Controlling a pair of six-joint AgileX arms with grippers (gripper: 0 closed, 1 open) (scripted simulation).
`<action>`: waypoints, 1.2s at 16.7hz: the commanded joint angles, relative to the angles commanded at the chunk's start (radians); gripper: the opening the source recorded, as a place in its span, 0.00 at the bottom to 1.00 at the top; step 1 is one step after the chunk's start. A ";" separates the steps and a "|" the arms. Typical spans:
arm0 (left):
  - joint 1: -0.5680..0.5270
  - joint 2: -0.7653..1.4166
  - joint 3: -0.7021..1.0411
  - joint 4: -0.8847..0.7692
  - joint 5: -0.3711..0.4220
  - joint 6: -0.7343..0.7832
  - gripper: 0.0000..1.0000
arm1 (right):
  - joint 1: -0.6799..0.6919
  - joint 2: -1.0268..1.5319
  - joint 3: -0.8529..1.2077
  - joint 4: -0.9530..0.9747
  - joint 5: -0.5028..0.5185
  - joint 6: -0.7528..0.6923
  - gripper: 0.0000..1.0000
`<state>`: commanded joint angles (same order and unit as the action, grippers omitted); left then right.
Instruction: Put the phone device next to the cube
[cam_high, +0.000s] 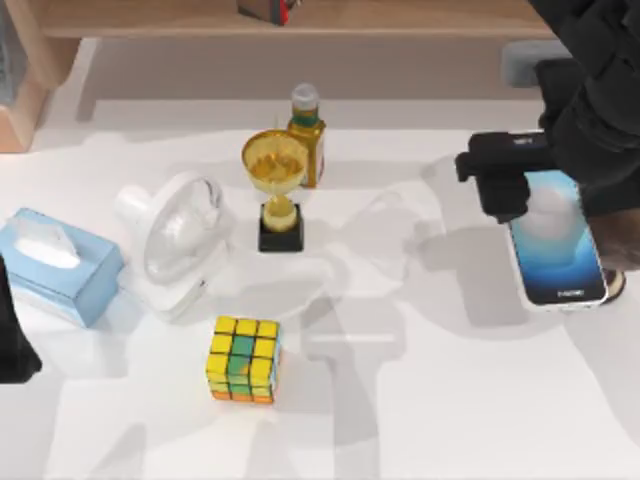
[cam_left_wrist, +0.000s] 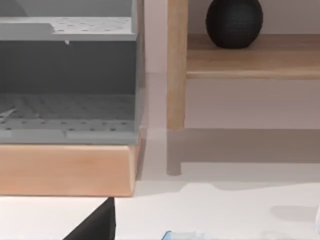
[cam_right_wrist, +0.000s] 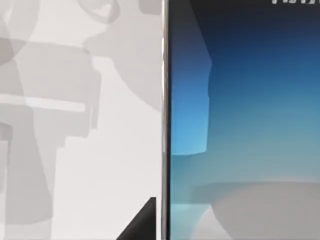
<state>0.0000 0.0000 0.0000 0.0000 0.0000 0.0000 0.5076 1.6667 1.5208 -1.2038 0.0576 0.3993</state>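
Here the phone device (cam_high: 556, 240) is held up over the right side of the bench (cam_high: 430, 400), screen up, with the right gripper (cam_high: 508, 178) at its far end. The black fingers overlap the phone's upper left corner in the top view, and they are clamped on it. The screen is dark blue with a greyish round glow; a small line of pale writing sits near its lower edge and another shows in the right wrist view, both too small to read. In that wrist view the phone's thin pale rim runs straight down the middle, the screen (cam_right_wrist: 240, 100) to one side and bare bench with grey shadows to the other.

The cube (cam_high: 243, 358) stands well apart from the phone, toward the front left of centre, its top mostly yellow with a green tile. Behind it are a white handheld fan (cam_high: 178, 240), a gold trophy (cam_high: 275, 185) on a black base, and a bottle (cam_high: 308, 130) just behind the trophy; any label on the bottle is unreadable. A light blue tissue box (cam_high: 55, 265) lies at the left.

The left arm (cam_high: 12, 330) is parked at the left edge.
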 joint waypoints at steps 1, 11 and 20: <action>0.000 0.000 0.000 0.000 0.000 0.000 1.00 | 0.037 0.037 0.006 0.008 -0.006 0.047 0.00; 0.000 0.000 0.000 0.000 0.000 0.000 1.00 | 0.242 0.302 0.008 0.088 -0.043 0.364 0.00; 0.000 0.000 0.000 0.000 0.000 0.000 1.00 | 0.242 0.303 0.006 0.094 -0.055 0.375 0.00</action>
<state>0.0000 0.0000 0.0000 0.0000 0.0000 0.0000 0.7501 1.9697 1.5263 -1.1099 0.0026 0.7742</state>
